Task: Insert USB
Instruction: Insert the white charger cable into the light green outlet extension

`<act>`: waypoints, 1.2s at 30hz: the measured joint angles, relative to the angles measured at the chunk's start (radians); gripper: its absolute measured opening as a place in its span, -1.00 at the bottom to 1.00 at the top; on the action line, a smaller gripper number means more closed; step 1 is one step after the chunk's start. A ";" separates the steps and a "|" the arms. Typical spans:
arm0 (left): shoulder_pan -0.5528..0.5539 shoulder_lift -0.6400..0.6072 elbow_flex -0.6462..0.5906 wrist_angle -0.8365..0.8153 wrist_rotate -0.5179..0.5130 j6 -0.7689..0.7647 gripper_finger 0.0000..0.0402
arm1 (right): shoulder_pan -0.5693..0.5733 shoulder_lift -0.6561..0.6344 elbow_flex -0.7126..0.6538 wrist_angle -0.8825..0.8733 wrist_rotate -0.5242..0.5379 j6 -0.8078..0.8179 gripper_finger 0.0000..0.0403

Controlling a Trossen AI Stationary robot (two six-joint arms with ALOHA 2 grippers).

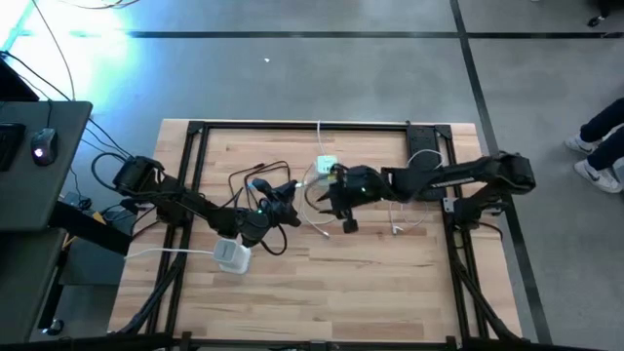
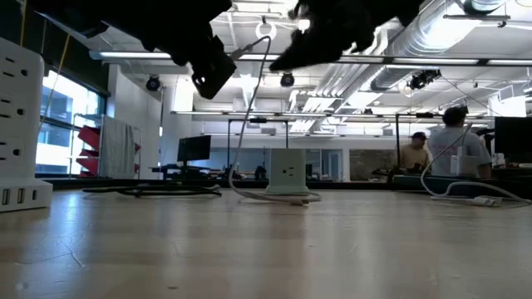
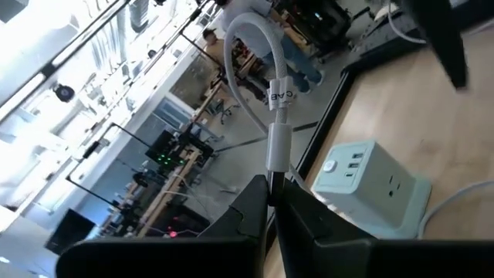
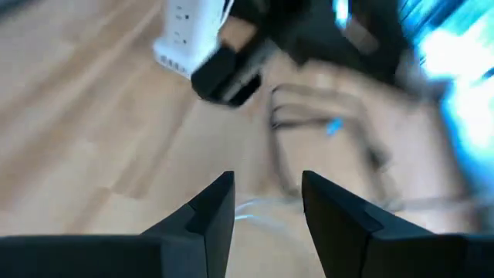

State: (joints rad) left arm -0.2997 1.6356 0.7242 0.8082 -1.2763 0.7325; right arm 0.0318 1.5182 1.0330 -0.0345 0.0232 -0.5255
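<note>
**Cable held above the workbench**

The left gripper [image 3: 272, 202] is clamped tight on a white USB cable [image 3: 272, 116], lifted over the wooden table [image 1: 370, 283] near a white power cube [image 3: 369, 185]. The right gripper [image 4: 266, 202] hovers mid-table, jaws partly apart, holding nothing, a thin white cable below it.

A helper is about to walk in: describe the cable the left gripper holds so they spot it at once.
Start at the wooden table and find the left gripper, near its middle and shut. From it rises the white cable, curving over in an arch. Unlike the black cords lying on the table, it carries a small printed label.
</note>
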 joint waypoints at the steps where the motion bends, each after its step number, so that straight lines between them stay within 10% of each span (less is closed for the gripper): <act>1: 0.004 0.000 0.000 -0.001 0.008 -0.010 -1.00 | 0.014 -0.009 0.000 0.022 0.057 -0.054 -0.34; 6: 0.023 0.000 0.000 -0.003 0.015 -0.025 -1.00 | 0.039 -0.020 0.001 0.143 0.303 -0.078 -0.34; 10: 0.033 0.000 0.000 -0.003 -0.024 -0.025 -1.00 | 0.011 -0.024 0.001 0.171 0.352 0.449 -0.34; 20: 0.040 0.001 0.000 -0.003 -0.035 0.039 -1.00 | -0.155 0.019 0.001 0.218 -0.076 1.241 -0.34; 36: 0.046 0.001 -0.001 -0.003 -0.009 0.401 -1.00 | -0.222 0.166 0.001 0.460 -0.304 1.621 -0.34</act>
State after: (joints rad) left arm -0.2535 1.6363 0.7235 0.8051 -1.2857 1.1335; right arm -0.1898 1.6843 1.0340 0.4257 -0.2807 1.0954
